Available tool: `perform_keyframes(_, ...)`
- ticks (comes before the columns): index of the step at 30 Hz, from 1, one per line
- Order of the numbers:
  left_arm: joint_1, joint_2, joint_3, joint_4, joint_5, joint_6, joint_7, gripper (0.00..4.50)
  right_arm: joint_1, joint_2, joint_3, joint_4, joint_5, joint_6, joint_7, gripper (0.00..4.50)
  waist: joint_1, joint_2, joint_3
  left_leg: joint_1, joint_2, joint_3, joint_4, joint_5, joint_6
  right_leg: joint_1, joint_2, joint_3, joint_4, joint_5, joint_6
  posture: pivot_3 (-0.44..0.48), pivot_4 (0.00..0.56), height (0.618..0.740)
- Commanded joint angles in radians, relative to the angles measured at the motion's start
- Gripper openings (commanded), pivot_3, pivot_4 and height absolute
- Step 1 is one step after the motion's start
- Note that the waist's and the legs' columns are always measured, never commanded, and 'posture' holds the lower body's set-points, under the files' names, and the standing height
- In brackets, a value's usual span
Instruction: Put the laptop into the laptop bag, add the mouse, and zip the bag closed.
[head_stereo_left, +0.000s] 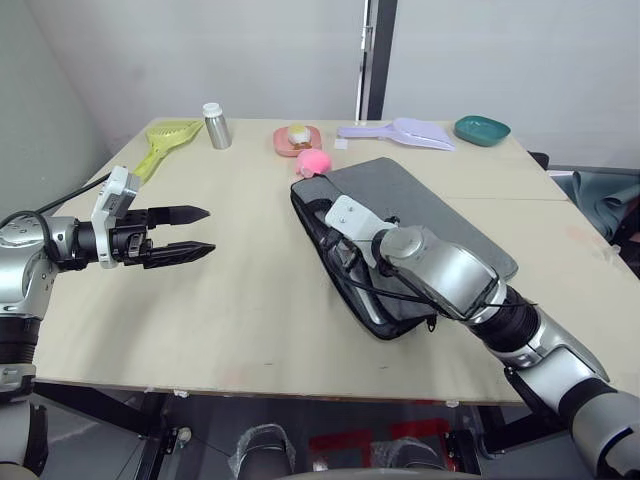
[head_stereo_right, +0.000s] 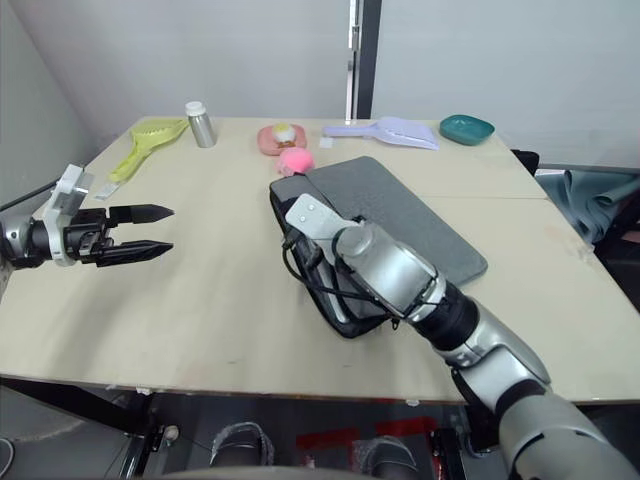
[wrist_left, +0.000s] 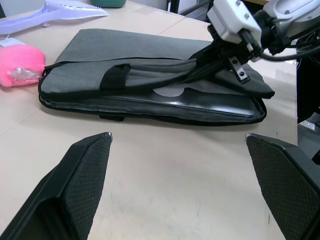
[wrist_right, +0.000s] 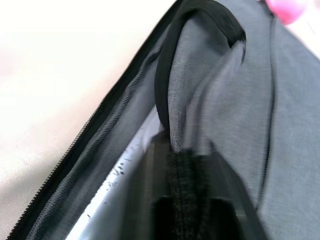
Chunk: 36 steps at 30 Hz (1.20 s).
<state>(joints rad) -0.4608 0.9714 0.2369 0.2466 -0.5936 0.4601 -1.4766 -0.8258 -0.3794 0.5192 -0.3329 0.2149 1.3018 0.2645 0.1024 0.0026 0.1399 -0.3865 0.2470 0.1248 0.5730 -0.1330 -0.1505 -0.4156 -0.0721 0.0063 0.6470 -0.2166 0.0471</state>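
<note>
The grey laptop bag (head_stereo_left: 430, 215) lies flat in the middle of the table, its long side facing my left arm unzipped. Inside the opening the silver laptop (wrist_right: 117, 187) lies flat under the raised top layer. My right gripper (wrist_left: 197, 67) reaches into that opening and is shut on a black strap handle (wrist_right: 167, 95), holding the top layer up a little. My left gripper (head_stereo_left: 208, 231) hovers open and empty above the bare table, well to the left of the bag, pointing at it. The mouse is out of view.
A soft pink blob (head_stereo_left: 314, 162) touches the bag's far corner. Along the far edge stand a pink dish (head_stereo_left: 297, 140), a metal can (head_stereo_left: 217, 126), a yellow-green scoop (head_stereo_left: 165, 140), a lavender scoop (head_stereo_left: 400, 132) and a teal bowl (head_stereo_left: 482, 129).
</note>
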Motion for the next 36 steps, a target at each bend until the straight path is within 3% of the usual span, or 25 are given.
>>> perform_keyframes(1,-0.024,-0.002,0.026,0.016,-0.010,-0.017,-0.003,4.50,0.029,0.004,-0.083,-0.114,0.068,-0.010,0.079,0.05,-0.001,0.000,0.000,0.000,0.000,0.000,0.000,0.000,0.000,0.000,0.000,0.000,0.000,0.000,0.000,0.000,0.150,0.740)
perform_keyframes(6,-0.058,-0.013,0.005,0.060,0.006,-0.027,-0.014,4.50,0.092,-0.080,-0.118,-0.159,0.137,-0.118,0.239,0.05,-0.002,0.000,0.000,-0.001,0.001,0.000,0.000,0.000,0.000,0.000,0.001,-0.001,0.000,0.000,0.000,0.000,0.150,0.740)
perform_keyframes(10,-0.092,-0.014,-0.009,0.095,0.017,-0.032,-0.026,4.50,0.160,-0.229,-0.028,-0.163,0.078,-0.376,0.413,0.05,0.000,0.000,0.000,0.000,0.001,0.000,0.000,0.000,0.000,0.000,0.001,0.000,0.000,0.000,0.000,0.000,0.150,0.740)
perform_keyframes(14,-0.114,0.001,-0.014,0.127,0.027,-0.028,-0.041,4.50,0.182,-0.356,0.034,-0.062,-0.036,-0.646,0.565,0.05,-0.005,0.000,0.000,0.001,0.001,0.000,0.001,0.000,0.001,0.001,0.001,0.001,0.000,0.000,-0.001,0.000,0.150,0.740)
perform_keyframes(19,-0.107,0.023,-0.013,0.152,0.040,-0.023,-0.052,4.50,0.128,-0.339,0.007,0.077,-0.100,-0.710,0.605,0.05,-0.012,-0.001,-0.001,0.002,0.001,0.000,0.003,-0.002,0.003,0.001,0.001,0.002,0.002,0.000,-0.001,0.000,0.150,0.740)
perform_keyframes(21,-0.099,0.028,-0.011,0.153,0.045,-0.022,-0.056,4.50,0.120,-0.333,-0.034,0.066,-0.025,-0.611,0.657,0.79,-0.010,-0.001,-0.001,0.002,0.001,0.000,0.004,-0.002,0.004,0.002,0.001,0.002,0.002,0.000,-0.001,0.000,0.150,0.740)
perform_keyframes(28,-0.095,0.030,-0.023,0.184,0.064,-0.005,-0.060,4.50,0.197,-0.440,-0.363,-0.148,0.380,-0.293,0.806,3.15,0.010,-0.001,0.000,-0.002,0.000,-0.001,0.004,-0.004,0.010,0.001,0.000,0.001,0.000,0.000,-0.002,0.000,0.150,0.740)
perform_keyframes(30,-0.148,0.004,-0.042,0.237,0.066,0.051,-0.034,4.50,0.277,-0.489,-0.535,-0.208,0.482,-0.213,0.801,3.83,0.013,-0.001,0.000,-0.002,0.001,-0.001,0.004,-0.004,0.010,0.001,0.000,0.001,0.000,-0.001,-0.002,0.000,0.150,0.740)
perform_keyframes(33,-0.279,-0.078,-0.101,0.386,0.096,0.135,0.011,4.50,0.443,-0.532,-0.850,-0.268,0.566,-0.124,0.742,3.83,0.047,-0.001,-0.001,-0.003,0.000,-0.001,0.005,-0.004,0.010,0.002,-0.001,0.000,0.000,-0.001,-0.003,0.000,0.150,0.740)
perform_keyframes(36,-0.394,-0.155,-0.161,0.541,0.165,0.147,0.029,4.50,0.580,-0.512,-1.057,-0.317,0.622,-0.070,0.674,3.83,0.054,-0.002,-0.001,0.000,-0.001,0.001,0.007,-0.004,0.011,0.004,-0.003,0.003,0.001,-0.001,-0.002,0.000,0.150,0.740)
